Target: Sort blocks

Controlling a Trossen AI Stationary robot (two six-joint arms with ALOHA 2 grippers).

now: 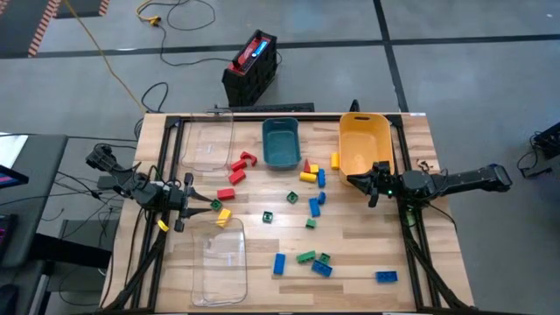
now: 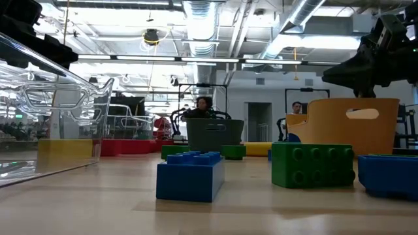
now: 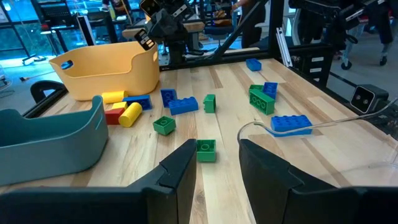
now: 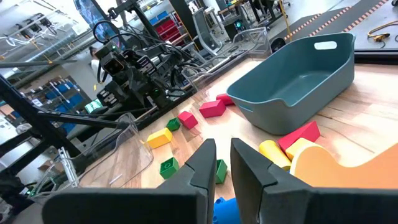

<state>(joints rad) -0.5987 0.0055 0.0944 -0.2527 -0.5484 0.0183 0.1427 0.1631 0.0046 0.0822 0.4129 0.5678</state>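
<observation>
No writing is legible on the small plastic toy blocks [image 1: 308, 176]. The left gripper [image 1: 203, 202] is slightly parted and empty; the right gripper [image 1: 360, 182] is nearly closed and empty beside the yellow plastic bin [image 1: 364, 142].

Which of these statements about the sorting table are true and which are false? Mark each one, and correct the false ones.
1. The yellow bin stands beside the teal bin. True.
2. Red blocks lie inside the teal bin. False: it looks empty; the red blocks lie on the table.
3. The right gripper holds a blue block. False: it is shut on nothing.
4. The left gripper is between two clear trays. True.
</observation>
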